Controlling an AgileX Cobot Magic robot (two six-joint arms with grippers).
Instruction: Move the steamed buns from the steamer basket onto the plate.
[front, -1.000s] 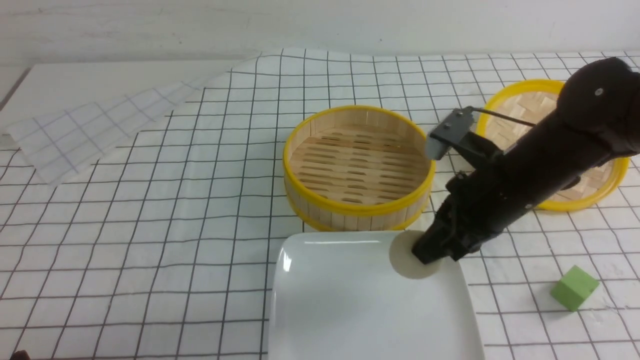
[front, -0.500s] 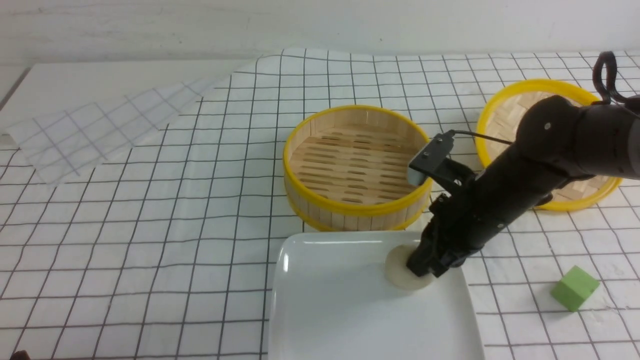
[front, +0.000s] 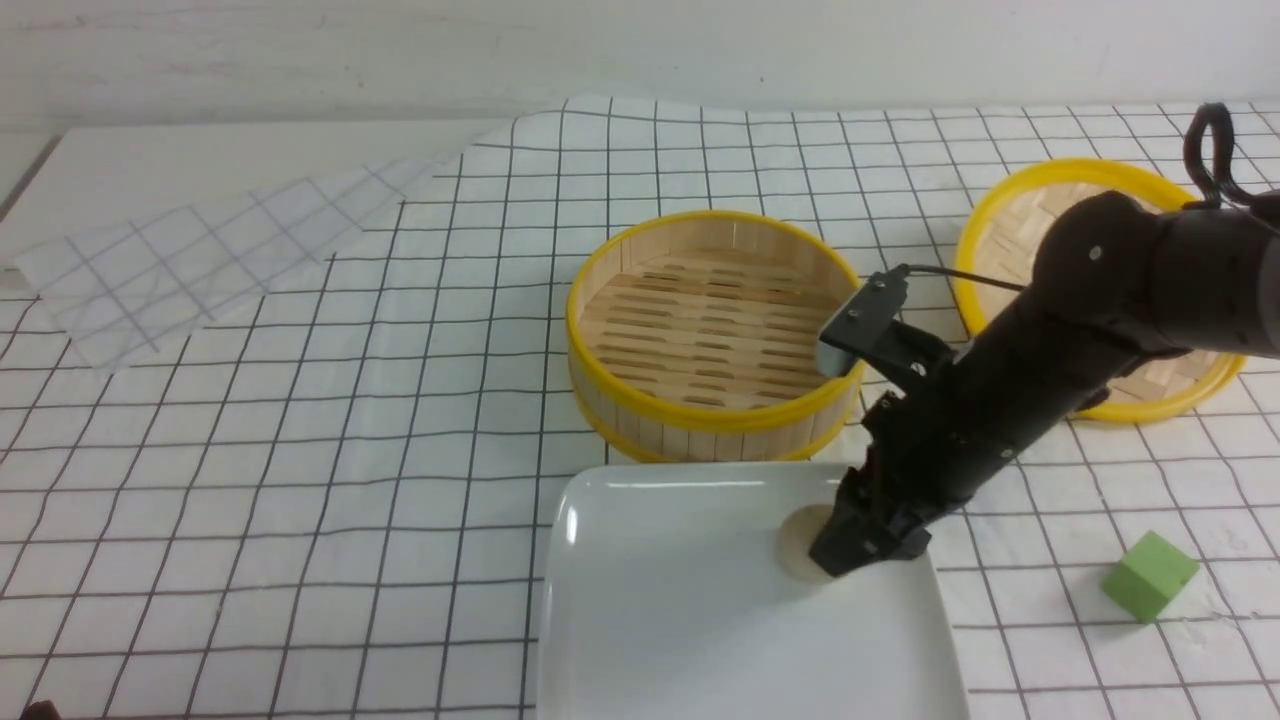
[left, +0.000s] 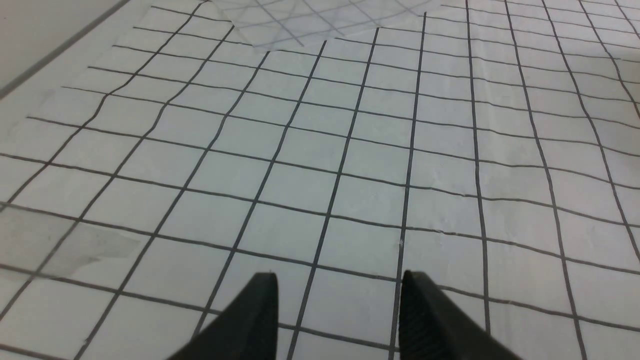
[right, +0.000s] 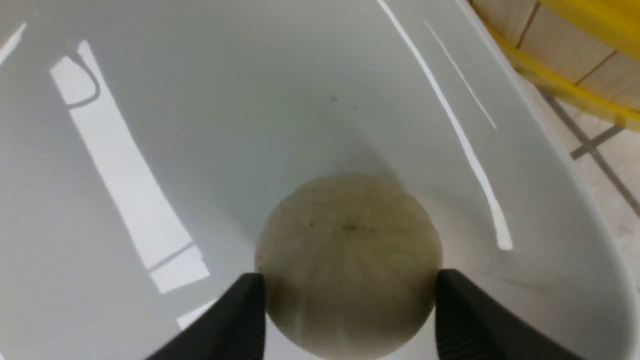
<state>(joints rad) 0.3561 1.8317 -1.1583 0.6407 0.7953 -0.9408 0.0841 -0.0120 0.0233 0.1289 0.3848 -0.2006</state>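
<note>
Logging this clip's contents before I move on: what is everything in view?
steamed bun: one, off-white, on the plate, far-right part
plate: one, white, nearest the robot
steamer basket: one, bamboo with yellow rims, empty, behind the plate
lid: one, woven, yellow-rimmed, far right
cube: one, green, right of the plate
cloth: one, white with black grid, under everything
left gripper: one, black, open over bare cloth
right gripper: one, black, open around the steamed bun

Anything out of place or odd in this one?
The checked cloth is folded over at its far left corner, baring the table. A stray green cube sits on the cloth right of the plate, seemingly unrelated to the task.
</note>
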